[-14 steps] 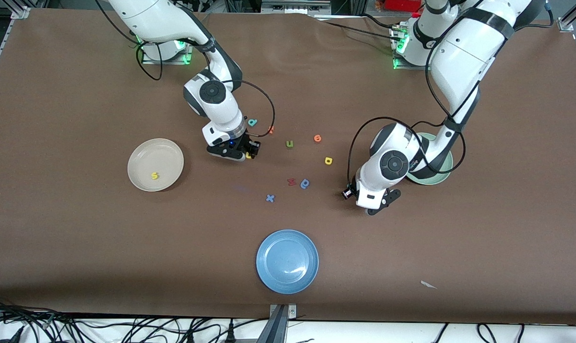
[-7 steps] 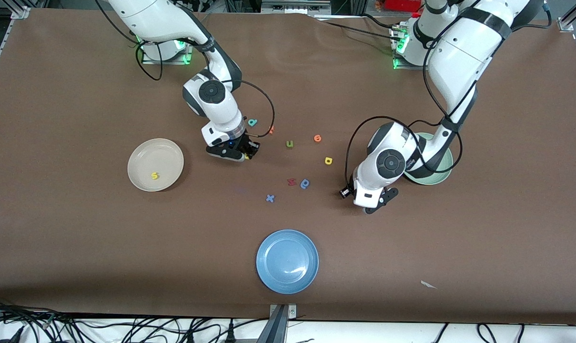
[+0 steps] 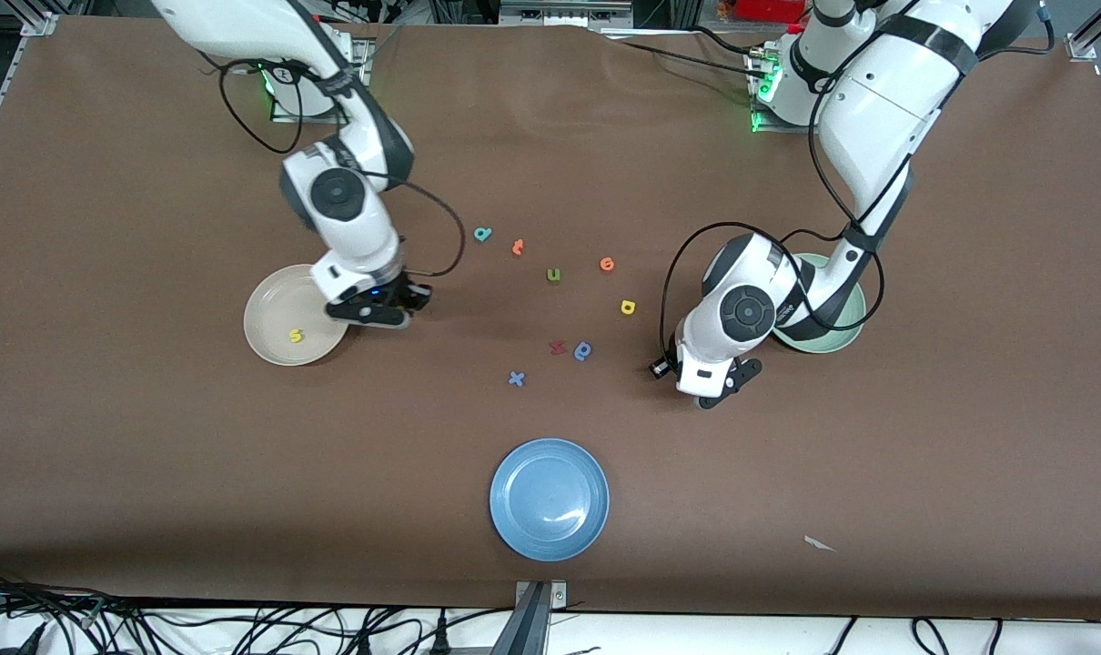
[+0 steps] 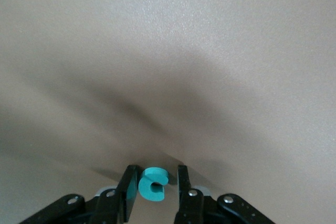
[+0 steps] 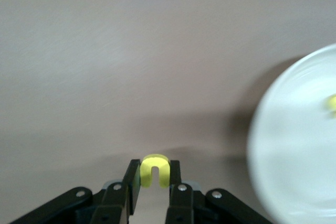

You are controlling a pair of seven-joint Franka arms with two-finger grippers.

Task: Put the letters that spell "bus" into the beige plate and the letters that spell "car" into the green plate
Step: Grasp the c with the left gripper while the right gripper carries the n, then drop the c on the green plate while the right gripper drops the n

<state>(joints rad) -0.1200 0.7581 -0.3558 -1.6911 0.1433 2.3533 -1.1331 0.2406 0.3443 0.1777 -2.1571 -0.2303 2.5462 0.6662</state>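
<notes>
Beige plate (image 3: pixel 273 341), toward the right arm's end of the table, containing the yellow "s" (image 3: pixel 296 336). Right gripper (image 3: pixel 388 314) over the table just beside this plate's rim, fingers clamped on the yellow "u" (image 5: pixel 154 171). Green plate (image 3: pixel 837 338), toward the left arm's end, largely covered by the left arm; contents cannot be told. Left gripper (image 3: pixel 719 393) over the table near that plate, the teal "c" (image 4: pixel 152 184) between its fingers; whether they press it cannot be told. Blue plate (image 3: pixel 549 498), nearest the front camera, holds no letters. Remaining letters, including the yellow "d" (image 3: pixel 628 307), lie between the plates.
</notes>
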